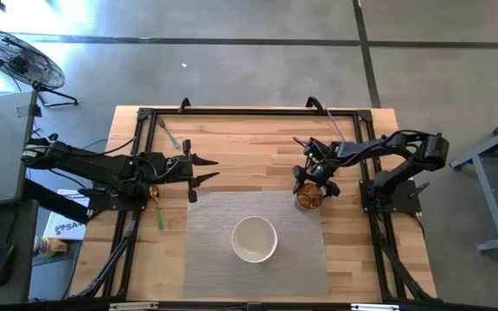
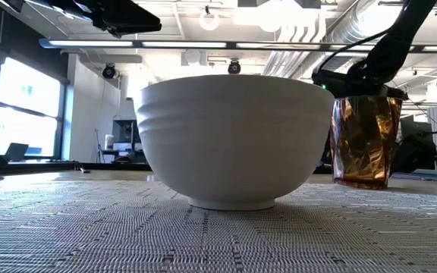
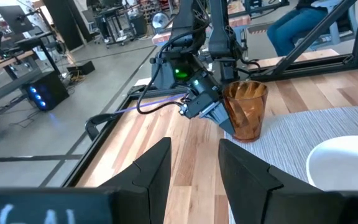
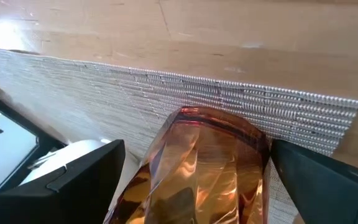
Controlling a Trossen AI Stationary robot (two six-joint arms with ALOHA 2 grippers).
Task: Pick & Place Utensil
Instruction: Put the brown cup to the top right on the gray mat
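An amber faceted plastic cup (image 1: 309, 199) stands upright on the far right corner of the grey woven mat (image 1: 214, 259). My right gripper (image 1: 315, 183) is open around it; the cup also shows in the low view (image 2: 364, 140) and in the left wrist view (image 3: 245, 111). A white bowl (image 1: 254, 239) sits on the mat's middle. A green-handled utensil with a gold head (image 1: 157, 207) lies on the wood left of the mat. A second green-handled utensil (image 1: 169, 134) lies near the far left rail. My left gripper (image 1: 204, 169) hovers open above the mat's far left corner. My right gripper has the amber cup's side wall (image 4: 253, 155) between its two fingers (image 4: 303, 174), slanting down from above and from the table's far side. The cup is upright, and its base (image 2: 363, 182) appears to rest on the mat. Whether the other finger (image 4: 86, 171) touches the wall, I cannot tell.
A black metal frame (image 1: 249, 112) runs round the wooden table top. A purple cable (image 3: 160, 106) trails from the right arm. Bare wood lies between the mat and the far rail. A fan (image 1: 15, 56) and desks stand on the floor off the table.
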